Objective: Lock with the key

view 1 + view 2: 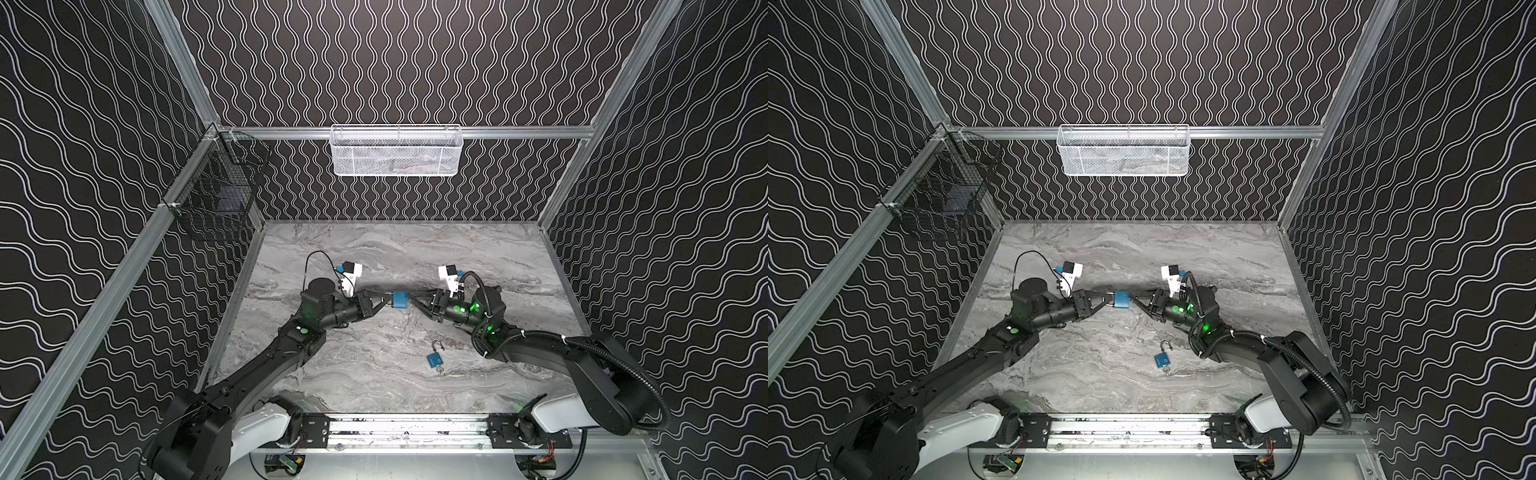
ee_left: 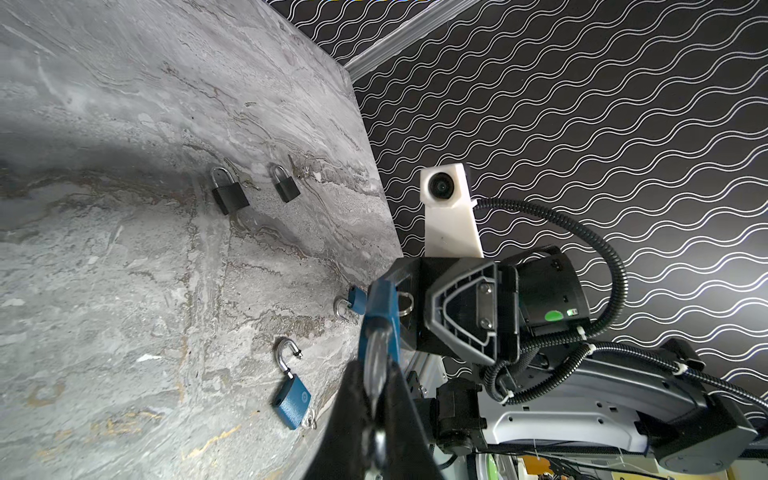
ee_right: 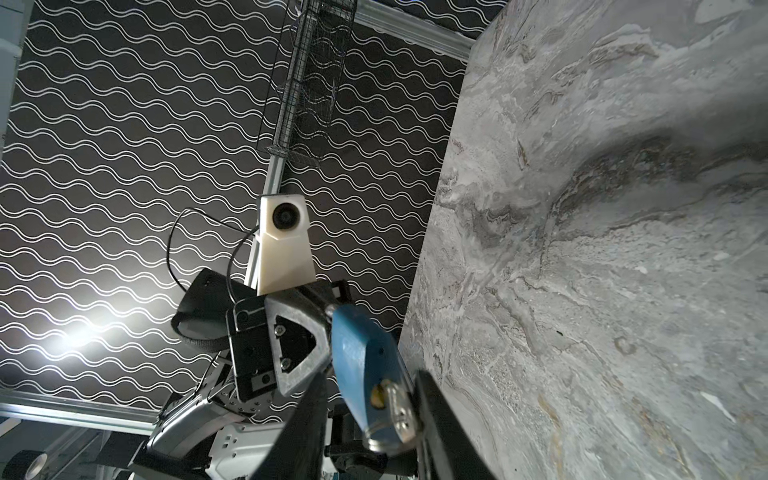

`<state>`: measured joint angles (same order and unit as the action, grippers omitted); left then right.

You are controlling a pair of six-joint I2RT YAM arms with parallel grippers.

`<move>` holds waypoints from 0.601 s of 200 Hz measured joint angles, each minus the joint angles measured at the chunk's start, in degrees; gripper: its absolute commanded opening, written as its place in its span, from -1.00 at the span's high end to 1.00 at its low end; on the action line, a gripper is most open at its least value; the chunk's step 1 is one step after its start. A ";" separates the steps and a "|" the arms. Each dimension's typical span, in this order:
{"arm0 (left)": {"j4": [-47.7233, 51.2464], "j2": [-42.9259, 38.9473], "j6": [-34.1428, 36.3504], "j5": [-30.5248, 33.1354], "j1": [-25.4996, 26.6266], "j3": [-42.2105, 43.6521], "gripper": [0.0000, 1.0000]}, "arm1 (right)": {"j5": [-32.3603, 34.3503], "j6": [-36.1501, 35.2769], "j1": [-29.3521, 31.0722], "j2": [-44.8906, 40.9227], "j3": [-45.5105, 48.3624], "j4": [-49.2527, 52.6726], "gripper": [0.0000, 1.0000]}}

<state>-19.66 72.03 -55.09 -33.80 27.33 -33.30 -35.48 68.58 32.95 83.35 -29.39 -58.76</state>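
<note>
A blue padlock [image 1: 401,300] [image 1: 1122,300] hangs in the air above the middle of the marble table [image 1: 374,249], between both arms. My left gripper [image 1: 390,300] [image 2: 376,374] is shut on its silver shackle [image 2: 376,357]. A silver key [image 3: 397,405] sticks in the keyhole at the padlock's [image 3: 357,345] bottom end. My right gripper [image 1: 412,298] [image 3: 372,371] stands open around that key; one finger lies against the key head and the other is apart from it.
An unlocked blue padlock [image 1: 434,358] [image 2: 293,399] lies on the table toward the front. Two black padlocks [image 2: 230,195] [image 2: 286,189] and another blue one [image 2: 356,300] lie near the right arm. A white basket [image 1: 395,151] and a black wire basket [image 1: 216,195] hang on the walls.
</note>
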 measured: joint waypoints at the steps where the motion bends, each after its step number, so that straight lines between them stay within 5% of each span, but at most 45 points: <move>1: 0.02 -0.02 0.00 0.00 0.00 0.00 1.00 | -0.02 0.00 0.00 0.02 0.00 -0.13 0.38; 46: 0.09 -0.07 0.00 0.11 -0.02 0.00 1.00 | -0.72 0.85 -0.07 0.92 0.09 -0.96 0.46; 80: 0.13 -0.07 0.00 0.17 -0.02 0.00 1.00 | -1.44 1.03 0.00 1.07 0.09 -1.97 0.10; 120: -0.13 -0.07 -0.04 0.11 -0.02 0.00 1.00 | -1.64 0.90 0.00 0.31 0.11 -1.97 0.00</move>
<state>-19.79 71.96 -55.13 -33.69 27.31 -33.30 -37.12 69.47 32.95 83.66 -29.28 -60.73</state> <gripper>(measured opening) 0.093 0.479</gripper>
